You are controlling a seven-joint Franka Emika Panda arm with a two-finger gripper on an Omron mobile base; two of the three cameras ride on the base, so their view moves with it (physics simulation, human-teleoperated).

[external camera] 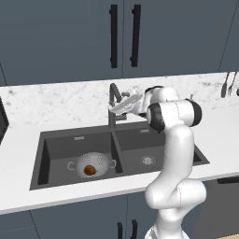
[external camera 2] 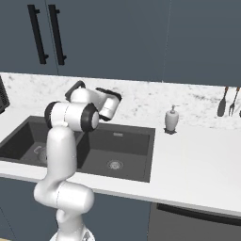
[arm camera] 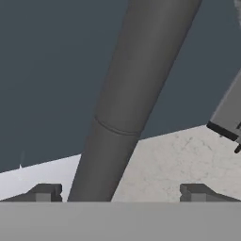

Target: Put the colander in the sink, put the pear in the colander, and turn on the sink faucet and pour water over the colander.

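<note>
Dark blue-grey cabinets with black bar handles hang above a marbled white backsplash, and below them runs a white tabletop. Set into the tabletop is the sink, dark grey with two basins, each with a round metal drain.

The white robot arm rises in front of the right basin and bends toward the back wall. Its end effector is at the sink faucet, the slim dark tap that stands behind the divider between the two basins. In the hand view the faucet's thick dark stem passes up between the two fingertips, which are spread wide on either side of it and do not touch it.

The colander sits on the floor of the left basin, near the divider, with its two loop handles pointing to the sides. The pear, brown and small, lies inside the colander.

On the tabletop to the right of the sink stands a white soap dispenser, close to the backsplash. Further right, dark utensils hang against the wall.
</note>
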